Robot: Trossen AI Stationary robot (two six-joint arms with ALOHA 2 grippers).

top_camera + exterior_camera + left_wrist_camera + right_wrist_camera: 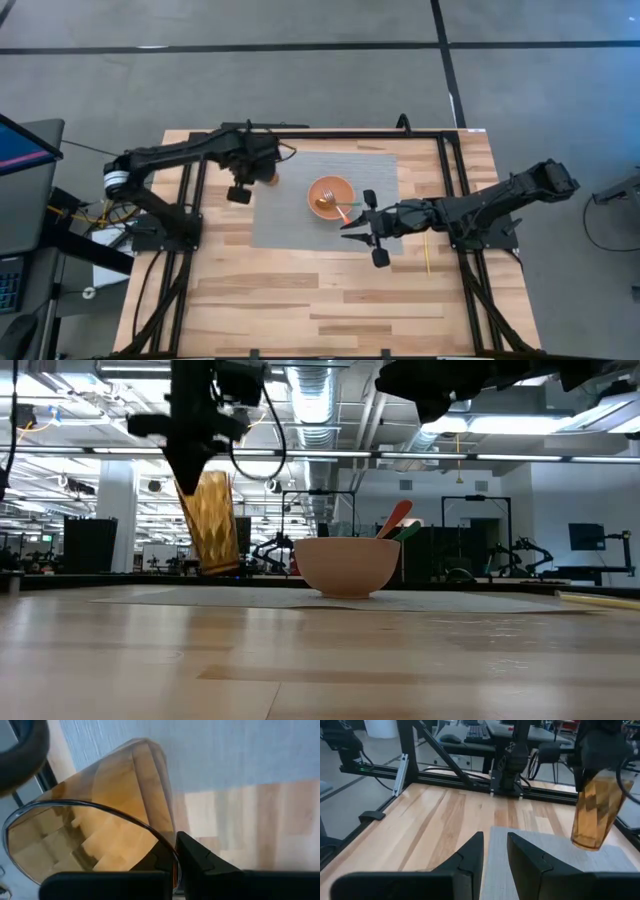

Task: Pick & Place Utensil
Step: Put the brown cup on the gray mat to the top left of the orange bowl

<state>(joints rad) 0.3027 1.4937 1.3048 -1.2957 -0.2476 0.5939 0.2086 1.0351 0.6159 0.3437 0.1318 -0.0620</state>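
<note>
The utensils, an orange-handled fork and what looks like a green-handled one beside it, stand leaning in a small round salmon-coloured bowl on the grey woven placemat at the table's centre. In the low view their handles stick out over the bowl's rim on the side toward the right arm. They appear light and stiff, with smooth, thin handles that could slip or pivot in a loose pinch; the best hold is probably across the flat of a handle, above the rim, where it stands free of the bowl.

The right gripper hovers just beside the bowl, over the placemat's edge, its fingers set a narrow gap apart with nothing between them.

The left gripper is at the placemat's far corner, clamped on the rim of a tall amber faceted glass tumbler, which hangs tilted just above the mat. That glass is hard, slick and breakable, and the rim pinch seems a modest hold, so it wants a gentle set-down.

A thin yellow stick lies on the light wooden table, beside the right arm's base, well apart from the bowl.
</note>
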